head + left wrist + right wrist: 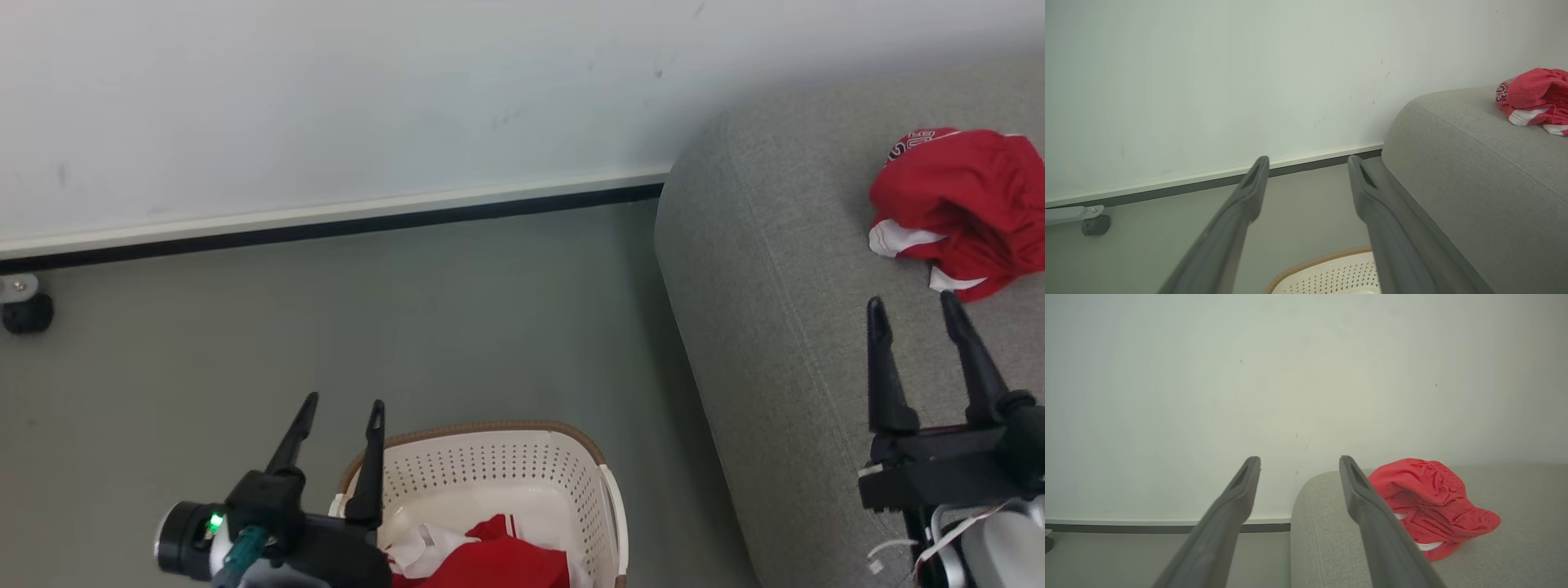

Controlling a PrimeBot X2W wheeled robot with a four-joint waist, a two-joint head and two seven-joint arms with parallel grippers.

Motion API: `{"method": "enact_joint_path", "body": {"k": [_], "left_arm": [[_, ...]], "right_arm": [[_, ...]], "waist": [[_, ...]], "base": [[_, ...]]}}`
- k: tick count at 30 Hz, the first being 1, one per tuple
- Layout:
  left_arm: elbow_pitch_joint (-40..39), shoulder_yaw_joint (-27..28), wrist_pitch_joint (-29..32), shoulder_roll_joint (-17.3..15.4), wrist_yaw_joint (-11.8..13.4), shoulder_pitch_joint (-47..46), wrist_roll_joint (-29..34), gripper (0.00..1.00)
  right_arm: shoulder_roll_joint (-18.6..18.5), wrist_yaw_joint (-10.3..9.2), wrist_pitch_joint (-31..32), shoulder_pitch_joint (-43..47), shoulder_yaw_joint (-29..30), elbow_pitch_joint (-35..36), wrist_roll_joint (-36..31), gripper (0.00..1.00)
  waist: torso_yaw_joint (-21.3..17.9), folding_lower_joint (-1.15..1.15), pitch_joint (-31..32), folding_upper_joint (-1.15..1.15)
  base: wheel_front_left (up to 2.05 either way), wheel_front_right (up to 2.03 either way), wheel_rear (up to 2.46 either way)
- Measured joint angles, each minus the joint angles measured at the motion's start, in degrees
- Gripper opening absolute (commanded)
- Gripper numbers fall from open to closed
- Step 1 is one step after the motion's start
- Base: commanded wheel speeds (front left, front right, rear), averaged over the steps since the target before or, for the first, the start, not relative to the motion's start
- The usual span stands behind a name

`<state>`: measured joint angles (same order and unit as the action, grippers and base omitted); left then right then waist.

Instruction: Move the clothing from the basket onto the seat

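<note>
Down at the bottom of the head view, the basket point(490, 426) has a red-and-white garment point(490, 563) bunched in it, and the left hand point(344, 400) is spread open and empty by the rim. I'd dip that hand straight in and pinch a thick fold, not a loose edge. Further out, the right hand point(911, 299) hovers open and empty over the seat point(775, 286), just short of the red garment point(963, 212) already lying there.
</note>
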<state>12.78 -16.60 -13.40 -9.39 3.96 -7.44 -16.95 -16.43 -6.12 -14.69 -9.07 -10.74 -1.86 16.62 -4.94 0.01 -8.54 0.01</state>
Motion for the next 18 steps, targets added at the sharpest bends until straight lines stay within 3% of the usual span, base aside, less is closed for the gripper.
{"method": "enact_joint_path", "body": {"k": [8, 18], "left_arm": [[7.98, -7.10, 3.79, 3.22, -2.55, -6.47, 3.45, 1.00], [19.49, -14.18, 9.90, 4.03, -5.78, -12.59, 8.14, 1.00]], "right_arm": [[-2.35, 0.00, -0.01, -6.44, 3.36, -0.13, 0.59, 1.00], [-4.00, 0.00, -0.02, -13.46, 4.85, 3.20, 0.46, 1.00]], "waist": [[-0.42, 0.00, -6.16, 0.00], [-0.88, 0.00, -14.11, 0.00]], "base": [[0.00, 0.00, 0.00], [0.00, 0.00, 0.00]]}}
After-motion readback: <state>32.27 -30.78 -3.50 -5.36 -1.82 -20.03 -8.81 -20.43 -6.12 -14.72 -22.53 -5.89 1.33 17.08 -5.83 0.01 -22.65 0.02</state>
